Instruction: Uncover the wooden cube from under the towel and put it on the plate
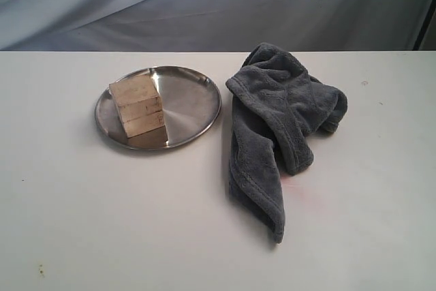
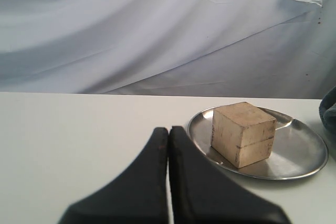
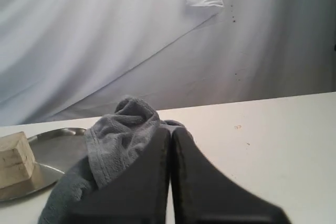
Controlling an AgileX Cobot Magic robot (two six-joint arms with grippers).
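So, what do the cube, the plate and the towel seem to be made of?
Cube: pale wood, matte and seemingly unvarnished, with seam lines on its sides.
Plate: metal, probably stainless steel, shiny with brushed reflections.
Towel: soft grey fabric, perhaps fleece or microfibre, judging by its fuzzy pile.

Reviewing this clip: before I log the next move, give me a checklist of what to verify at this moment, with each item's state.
1. Nothing covers the wooden cube: ok.
2. The wooden cube rests on the plate, inside its rim: ok.
3. The towel lies crumpled on the table beside the plate, off the cube: ok.
4. The towel's edge is clear of the plate's rim: cannot tell, they lie very close.
5. The left gripper is shut and empty: ok.
6. The right gripper is shut and empty: ok.
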